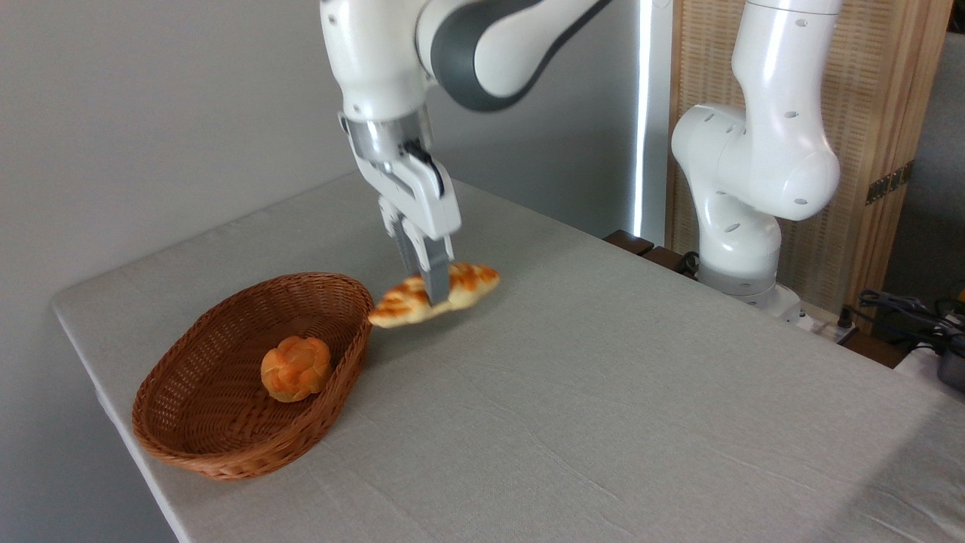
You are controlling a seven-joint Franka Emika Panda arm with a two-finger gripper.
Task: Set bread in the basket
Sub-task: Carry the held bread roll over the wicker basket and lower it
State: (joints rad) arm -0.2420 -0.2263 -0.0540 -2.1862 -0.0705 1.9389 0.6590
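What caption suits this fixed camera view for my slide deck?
Franka gripper carries the braided loaf toward a wicker basket holding a round bun.

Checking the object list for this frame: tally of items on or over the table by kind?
Bread items: 2, the long braided golden loaf held in the gripper just right of the basket rim, and the small round orange knotted bun inside the basket
Baskets: 1, the oval reddish-brown wicker basket
Total: 3

Basket [226, 422] far end free; bun [295, 368] blocks its middle-right. Held bread [436, 294] at right rim. Table [603, 422] right, near side open.
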